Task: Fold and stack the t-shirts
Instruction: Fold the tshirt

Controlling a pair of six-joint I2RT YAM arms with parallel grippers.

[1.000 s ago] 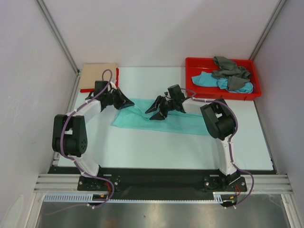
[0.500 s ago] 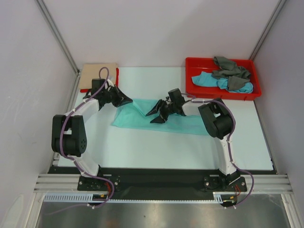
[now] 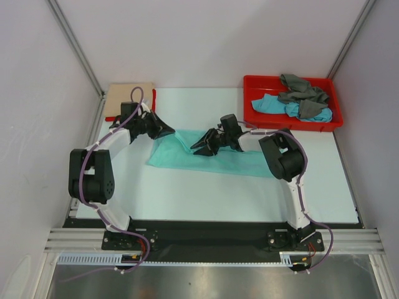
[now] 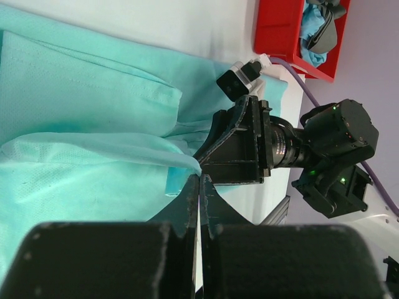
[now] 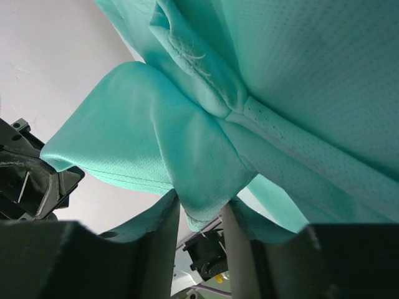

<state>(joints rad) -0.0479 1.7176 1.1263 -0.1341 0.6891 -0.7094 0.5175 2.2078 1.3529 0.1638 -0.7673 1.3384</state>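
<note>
A mint-green t-shirt (image 3: 215,159) lies spread across the middle of the table. My left gripper (image 3: 172,131) is shut on the shirt's far left edge; in the left wrist view (image 4: 199,180) a thin fold of cloth (image 4: 93,162) is pinched at the tips. My right gripper (image 3: 196,149) is closing on a bunched fold of the same shirt (image 5: 206,168) close by, and in the right wrist view (image 5: 201,210) cloth hangs between the fingers. A grey shirt (image 3: 302,92) and a turquoise-blue shirt (image 3: 271,104) lie crumpled in the tray. A folded beige shirt (image 3: 128,99) lies on a red one (image 3: 154,99).
The red plastic tray (image 3: 255,118) stands at the back right; it also shows in the left wrist view (image 4: 277,31). The folded stack sits at the back left corner. Enclosure walls and frame posts stand close on both sides. The right arm's wrist (image 4: 330,140) is near my left gripper.
Both grippers have moved slightly toward the back of the table, the left one also leftward, drawing the shirt's far left edge up between them.
</note>
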